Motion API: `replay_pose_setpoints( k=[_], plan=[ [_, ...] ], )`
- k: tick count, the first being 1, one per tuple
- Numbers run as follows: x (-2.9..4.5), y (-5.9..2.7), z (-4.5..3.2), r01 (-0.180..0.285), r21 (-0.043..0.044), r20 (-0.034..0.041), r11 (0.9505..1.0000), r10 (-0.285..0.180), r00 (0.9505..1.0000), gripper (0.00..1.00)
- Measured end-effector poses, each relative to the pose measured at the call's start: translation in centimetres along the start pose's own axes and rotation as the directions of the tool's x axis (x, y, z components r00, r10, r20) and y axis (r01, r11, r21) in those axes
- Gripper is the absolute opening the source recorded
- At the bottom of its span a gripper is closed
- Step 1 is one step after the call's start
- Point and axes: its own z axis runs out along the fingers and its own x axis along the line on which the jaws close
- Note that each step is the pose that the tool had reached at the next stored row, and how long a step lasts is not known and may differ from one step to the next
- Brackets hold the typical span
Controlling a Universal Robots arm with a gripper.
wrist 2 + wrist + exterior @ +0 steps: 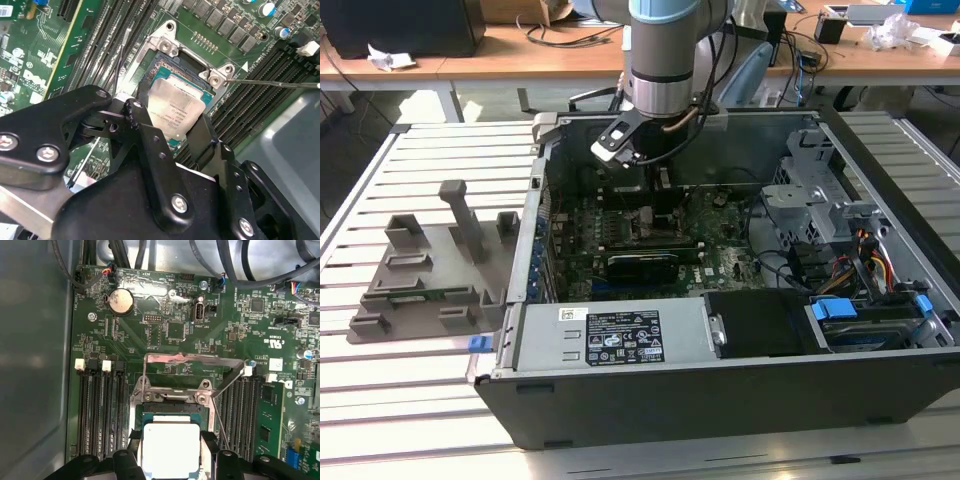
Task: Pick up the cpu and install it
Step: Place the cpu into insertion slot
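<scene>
Claw (171,442) grips the cpu (178,107) by two opposite edges. The chip lies level over the open socket frame (172,396).

A long brown wooden desk (500,50) stood behind. Bright light lay on the white slatted metal table (430,150).

A coin battery (120,301) sits on the green motherboard (170,330) beyond the jaws, with black memory slots (97,415) flanking them.
</scene>
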Motion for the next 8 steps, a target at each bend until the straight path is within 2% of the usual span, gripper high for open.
replay_pose_setpoints(
  k=[8],
  plan=[
    [-0.02,0.0,0.68,-0.004,0.0004,0.0001,1.0,0.004,1.0,0.55]
  ],
)
